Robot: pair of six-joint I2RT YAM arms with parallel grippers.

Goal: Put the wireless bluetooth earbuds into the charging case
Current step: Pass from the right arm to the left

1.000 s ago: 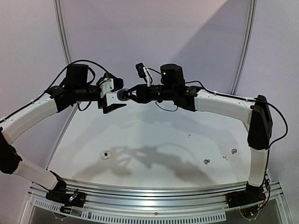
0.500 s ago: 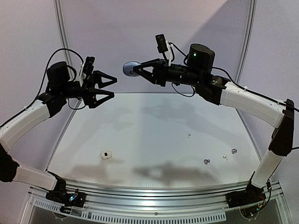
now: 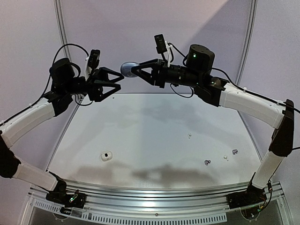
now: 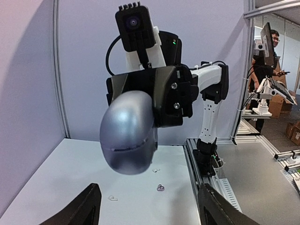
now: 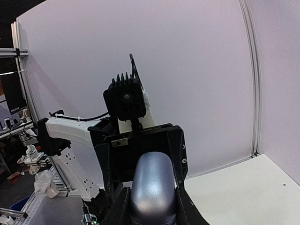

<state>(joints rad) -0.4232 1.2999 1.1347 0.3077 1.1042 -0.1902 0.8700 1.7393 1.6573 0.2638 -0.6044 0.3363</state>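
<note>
Top view: a grey pebble-shaped charging case (image 3: pixel 128 69) is being gripped in mid-air by the right gripper (image 3: pixel 133 71). The left gripper (image 3: pixel 118 82), half open and empty, is being held just left of it. Tiny earbuds (image 3: pixel 206 162) are lying near right on the table (image 3: pixel 150 140).
Left wrist: the lid seam is being shown closed.
Right wrist: the case is being pinched between both fingers (image 5: pixel 117 206).

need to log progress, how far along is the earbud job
Done: nothing yet; the earbuds lie loose on the table. In hand: the right gripper holds the grey case up in the air, lid shut, and the open left gripper faces it. To do: open the case, seat the earbuds.
</note>
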